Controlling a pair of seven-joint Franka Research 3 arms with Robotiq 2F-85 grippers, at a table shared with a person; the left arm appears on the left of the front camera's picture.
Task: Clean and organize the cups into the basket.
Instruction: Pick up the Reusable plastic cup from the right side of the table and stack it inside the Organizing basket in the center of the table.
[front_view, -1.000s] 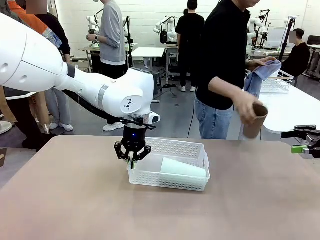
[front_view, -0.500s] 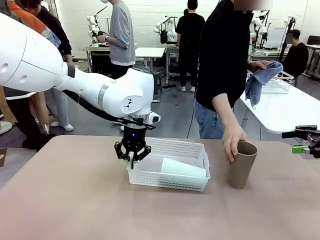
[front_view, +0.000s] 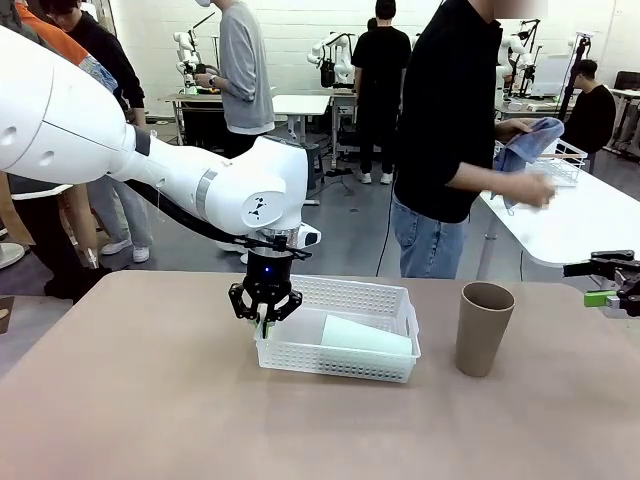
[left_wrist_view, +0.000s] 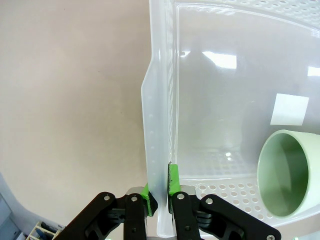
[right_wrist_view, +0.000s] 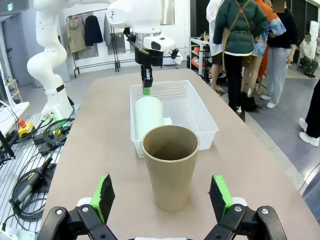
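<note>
Front view: one cup binned, one waiting on the table (front_view: 150, 400).
The pale mint cup (front_view: 365, 337) is laid on its side in the white mesh basket (front_view: 340, 362) at frame centre, whose left wall is clamped by the left arm's jaws. A tan kraft cup (front_view: 484, 328) is stood upright right of centre, apart from the basket, faced by the right arm's spread, empty jaws. Its grasping and placing are judged left to do.

A mint-white cup (front_view: 365, 337) lies on its side in the white mesh basket (front_view: 335, 361); a tan cup (front_view: 484, 330) stands upright nearby.
</note>
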